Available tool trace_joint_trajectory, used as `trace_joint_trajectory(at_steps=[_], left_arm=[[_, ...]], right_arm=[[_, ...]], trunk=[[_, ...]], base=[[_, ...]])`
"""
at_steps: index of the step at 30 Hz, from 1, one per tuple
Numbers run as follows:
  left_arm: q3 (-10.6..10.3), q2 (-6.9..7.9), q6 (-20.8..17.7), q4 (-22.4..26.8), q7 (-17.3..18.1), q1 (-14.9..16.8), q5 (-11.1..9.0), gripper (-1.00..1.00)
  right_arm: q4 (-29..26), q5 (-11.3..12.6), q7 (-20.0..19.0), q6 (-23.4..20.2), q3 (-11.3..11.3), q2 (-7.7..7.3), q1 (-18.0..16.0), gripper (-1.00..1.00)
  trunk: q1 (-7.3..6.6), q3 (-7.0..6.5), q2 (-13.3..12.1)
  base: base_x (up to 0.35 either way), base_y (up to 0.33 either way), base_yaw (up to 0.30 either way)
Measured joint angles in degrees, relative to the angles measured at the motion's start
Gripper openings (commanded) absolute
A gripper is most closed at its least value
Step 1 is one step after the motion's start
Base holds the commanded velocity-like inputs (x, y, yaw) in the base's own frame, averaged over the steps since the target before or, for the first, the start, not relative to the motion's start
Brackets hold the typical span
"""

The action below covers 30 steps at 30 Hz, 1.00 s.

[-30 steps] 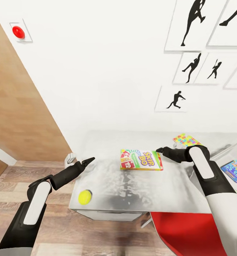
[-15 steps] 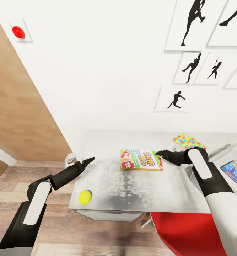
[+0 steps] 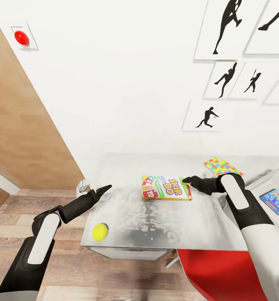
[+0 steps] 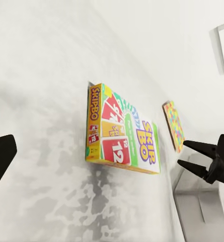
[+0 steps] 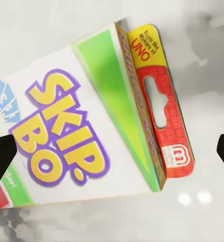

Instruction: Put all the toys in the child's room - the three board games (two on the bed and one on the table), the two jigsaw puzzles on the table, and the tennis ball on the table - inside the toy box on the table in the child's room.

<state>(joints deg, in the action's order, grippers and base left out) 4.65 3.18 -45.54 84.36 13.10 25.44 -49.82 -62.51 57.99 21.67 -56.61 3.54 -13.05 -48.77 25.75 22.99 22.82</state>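
Two spread fingers of your right gripper [image 3: 186, 180] hang at the red-tabbed end of the Skip-Bo box [image 3: 166, 187], gripping nothing, so the step in hand looks like the pickup of this board game lying flat mid-table [image 3: 126, 167]; next you need to bring the jaws down astride that thin edge and close. Your left gripper [image 3: 106, 188], open and empty, waits well apart, with the tennis ball [image 3: 100, 231] near the front edge. A jigsaw puzzle [image 3: 223, 166] and the toy box [image 3: 262, 180] lie to the right, and nothing blocks that path.
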Motion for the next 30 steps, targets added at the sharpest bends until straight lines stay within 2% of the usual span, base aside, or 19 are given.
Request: trace_joint_trajectory(at_steps=[14,30], left_arm=[[0.0,0.00,0.0,0.0,0.0,0.0,0.0,1.00],[-0.2,-0.07,0.0,0.0,0.0,0.0,0.0,1.00]], right_arm=[[0.2,0.1,-0.1,0.0,-0.1,-0.29,-1.0,1.00],[3.0,0.1,-0.2,0.0,-0.3,-0.14,-3.2,1.00]], trunk=[[0.00,0.11,0.0],[0.00,1.27,0.0]], base=[[0.000,0.000,0.000],[0.000,0.000,0.000]])
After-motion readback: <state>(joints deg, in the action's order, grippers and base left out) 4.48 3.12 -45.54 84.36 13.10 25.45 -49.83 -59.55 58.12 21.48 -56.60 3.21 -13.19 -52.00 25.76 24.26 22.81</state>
